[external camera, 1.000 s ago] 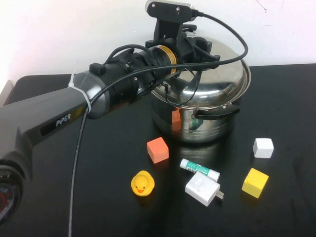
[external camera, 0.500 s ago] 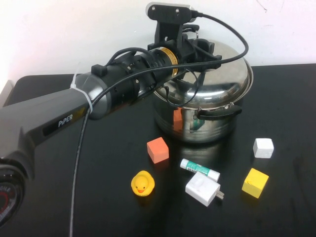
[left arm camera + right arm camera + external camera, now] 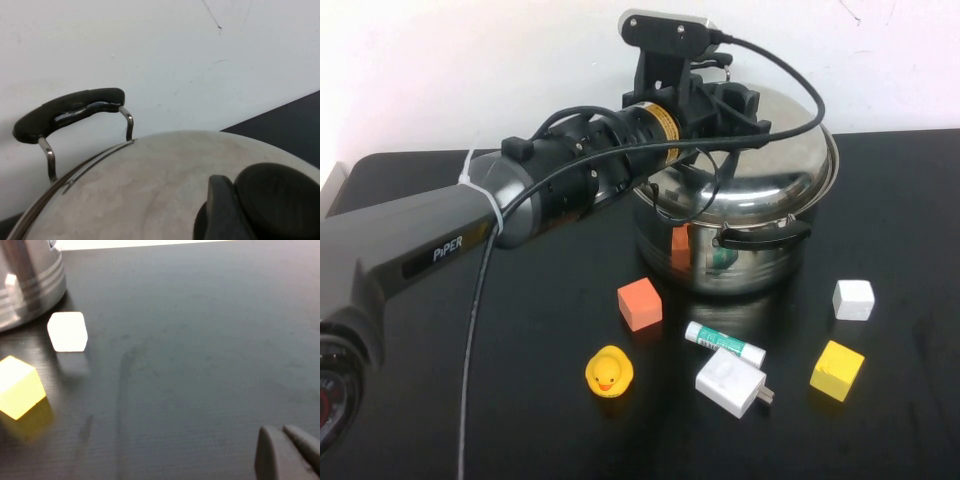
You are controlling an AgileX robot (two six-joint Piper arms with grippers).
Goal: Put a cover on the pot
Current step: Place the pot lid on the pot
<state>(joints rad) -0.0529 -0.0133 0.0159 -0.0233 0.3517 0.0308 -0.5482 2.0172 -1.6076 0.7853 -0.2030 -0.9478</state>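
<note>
The steel pot (image 3: 740, 262) with black side handles stands at the back middle of the black table. The domed steel lid (image 3: 770, 175) lies over its mouth, slightly tilted, its right edge jutting past the pot's rim. My left gripper (image 3: 745, 105) is on top of the lid, shut on its black knob (image 3: 280, 200); one finger (image 3: 220, 212) presses against the knob. One pot handle (image 3: 70, 112) shows past the lid's edge. My right gripper (image 3: 286, 440) is out of the high view, shut and empty, low over bare table right of the pot (image 3: 25, 285).
In front of the pot lie an orange cube (image 3: 640, 303), a yellow duck (image 3: 608, 372), a green-and-white tube (image 3: 723, 343), a white charger (image 3: 730, 382), a yellow cube (image 3: 837, 369) and a white cube (image 3: 853, 299). The left arm (image 3: 470, 225) crosses the left half of the table.
My left gripper and the lid have shifted slightly right over the pot. The small objects have not moved.
</note>
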